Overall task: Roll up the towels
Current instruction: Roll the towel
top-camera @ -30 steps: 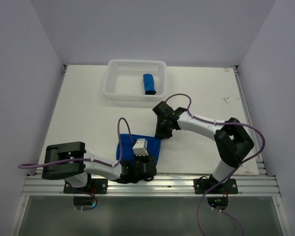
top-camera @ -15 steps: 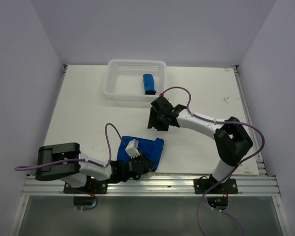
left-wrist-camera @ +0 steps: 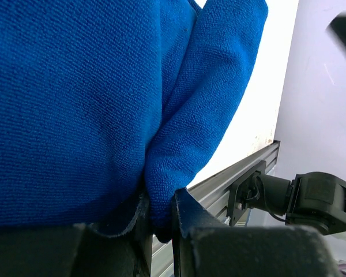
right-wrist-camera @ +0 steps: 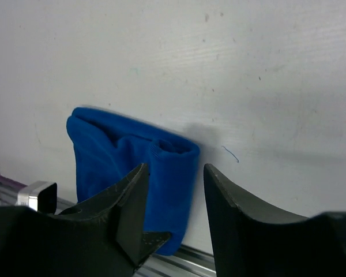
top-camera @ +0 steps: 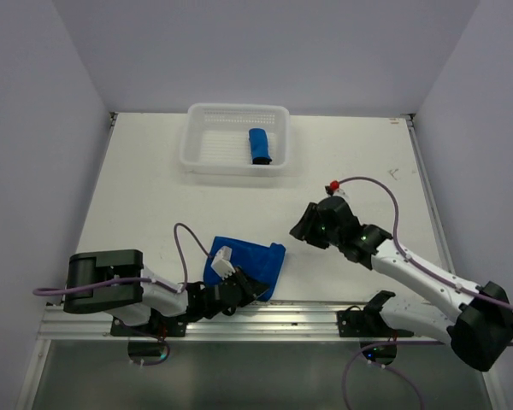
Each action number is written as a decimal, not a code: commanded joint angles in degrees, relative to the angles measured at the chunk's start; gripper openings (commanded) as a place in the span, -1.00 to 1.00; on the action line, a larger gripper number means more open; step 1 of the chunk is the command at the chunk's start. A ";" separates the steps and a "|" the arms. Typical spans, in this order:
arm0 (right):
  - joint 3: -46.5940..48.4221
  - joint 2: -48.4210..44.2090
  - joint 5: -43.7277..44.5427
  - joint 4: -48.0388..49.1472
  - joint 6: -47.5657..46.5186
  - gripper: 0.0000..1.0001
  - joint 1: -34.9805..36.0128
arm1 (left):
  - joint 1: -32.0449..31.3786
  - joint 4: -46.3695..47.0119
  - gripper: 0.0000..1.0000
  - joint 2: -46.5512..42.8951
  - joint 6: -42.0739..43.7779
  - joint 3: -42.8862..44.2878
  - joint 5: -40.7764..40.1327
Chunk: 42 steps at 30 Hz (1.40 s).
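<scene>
One blue towel (top-camera: 256, 254) lies loosely folded near the table's front edge; its right side curls into a soft roll (right-wrist-camera: 176, 158). My left gripper (top-camera: 249, 289) is low at the towel's near edge, shut on a fold of the cloth (left-wrist-camera: 179, 173), which fills the left wrist view. My right gripper (top-camera: 301, 229) hovers just right of the towel, open, with nothing between its fingers (right-wrist-camera: 132, 196). A second towel (top-camera: 258, 146) lies rolled inside the white basket (top-camera: 188, 155) at the back.
An aluminium rail (top-camera: 308, 318) runs along the table's front edge, right in front of the towel (left-wrist-camera: 242, 170). The right arm's base mount (left-wrist-camera: 314, 196) sits on that rail. Grey walls close in the left, right and back sides.
My right gripper let go of the towel's far edge, opened, and swung back to the right. The left gripper kept its hold and stayed nearly in place.
</scene>
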 commanded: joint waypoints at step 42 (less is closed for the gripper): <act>-24.14 11.92 -15.60 41.13 13.08 0.00 10.11 | -1.93 -6.09 -1.00 -0.33 -2.90 -2.94 0.12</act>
